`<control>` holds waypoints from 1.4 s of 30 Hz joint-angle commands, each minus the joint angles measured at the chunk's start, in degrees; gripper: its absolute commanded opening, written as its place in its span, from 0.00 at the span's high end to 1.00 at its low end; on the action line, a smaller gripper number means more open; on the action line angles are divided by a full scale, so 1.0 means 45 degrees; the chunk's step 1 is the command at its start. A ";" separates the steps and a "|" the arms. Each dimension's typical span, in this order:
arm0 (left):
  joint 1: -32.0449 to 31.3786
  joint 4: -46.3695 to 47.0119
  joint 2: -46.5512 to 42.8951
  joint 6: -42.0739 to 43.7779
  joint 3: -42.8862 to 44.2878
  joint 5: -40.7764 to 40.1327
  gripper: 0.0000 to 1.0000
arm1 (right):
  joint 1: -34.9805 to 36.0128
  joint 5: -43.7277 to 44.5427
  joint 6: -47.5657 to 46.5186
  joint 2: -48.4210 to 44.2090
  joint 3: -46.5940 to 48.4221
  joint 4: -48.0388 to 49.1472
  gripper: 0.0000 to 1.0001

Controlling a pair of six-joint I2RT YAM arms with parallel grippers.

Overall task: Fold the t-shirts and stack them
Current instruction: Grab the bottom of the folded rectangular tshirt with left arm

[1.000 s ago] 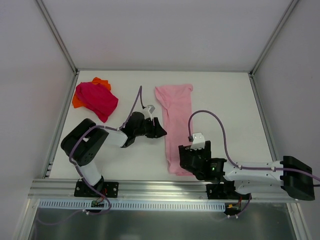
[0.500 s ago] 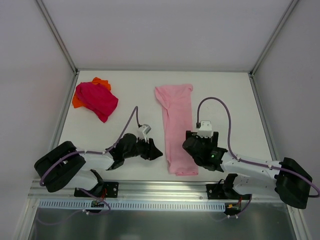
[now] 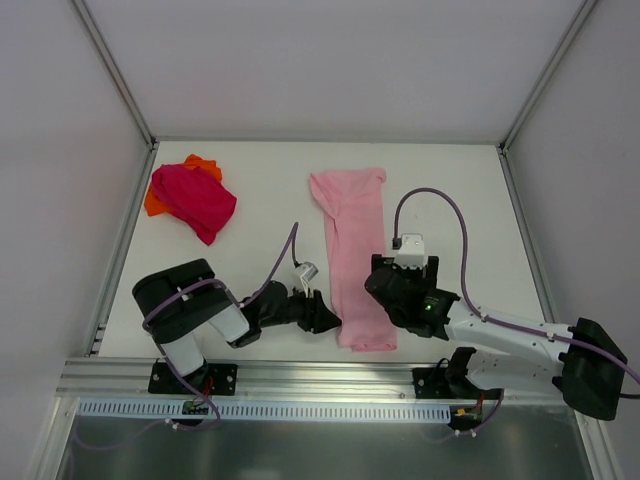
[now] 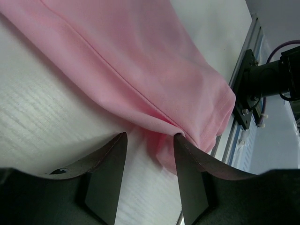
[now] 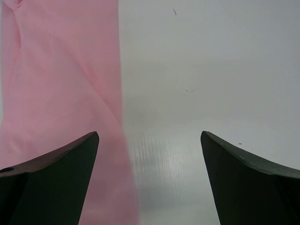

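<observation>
The light pink t-shirt point(image 3: 352, 240) lies folded into a long narrow strip running from the far middle of the table to its near edge. My left gripper point(image 3: 327, 319) is open at the strip's near left edge. In the left wrist view point(image 4: 151, 136) one fingertip point(image 4: 179, 138) touches the pink fold point(image 4: 140, 61). My right gripper point(image 3: 381, 281) is open wide at the strip's right edge. In the right wrist view point(image 5: 149, 134) its left finger point(image 5: 70, 164) is over the pink cloth point(image 5: 61, 84). The magenta t-shirt point(image 3: 196, 200) lies crumpled at the far left on the orange t-shirt point(image 3: 153, 204).
The white table point(image 3: 460, 190) is walled on three sides, with metal rails along the left, right and near edges. The metal rail at the near edge point(image 4: 243, 93) shows just past the pink strip's end. Purple cables loop above both wrists.
My left gripper has swung toward me and rightward to the pink strip's near left edge. My right gripper has moved away from the strip's near end, up along its right edge.
</observation>
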 commanded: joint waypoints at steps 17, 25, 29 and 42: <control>-0.0926 0.3405 -0.0077 -0.0176 -0.1475 -0.0034 0.53 | -0.0127 0.1222 0.0846 0.0733 0.0719 -0.1201 0.04; -0.1218 0.2451 -0.1658 0.0467 -0.1731 -0.0463 0.50 | -0.0127 0.1105 0.0710 0.0811 0.0680 -0.1084 0.06; -0.1414 0.1571 -0.1602 0.0761 -0.0932 -0.0580 0.50 | -0.0127 0.1007 0.0729 0.0831 0.0641 -0.1083 0.06; -0.1609 0.0966 0.1562 0.0860 0.1707 -0.0093 0.49 | -0.0147 0.1007 0.0632 0.0031 0.0328 -0.1220 0.09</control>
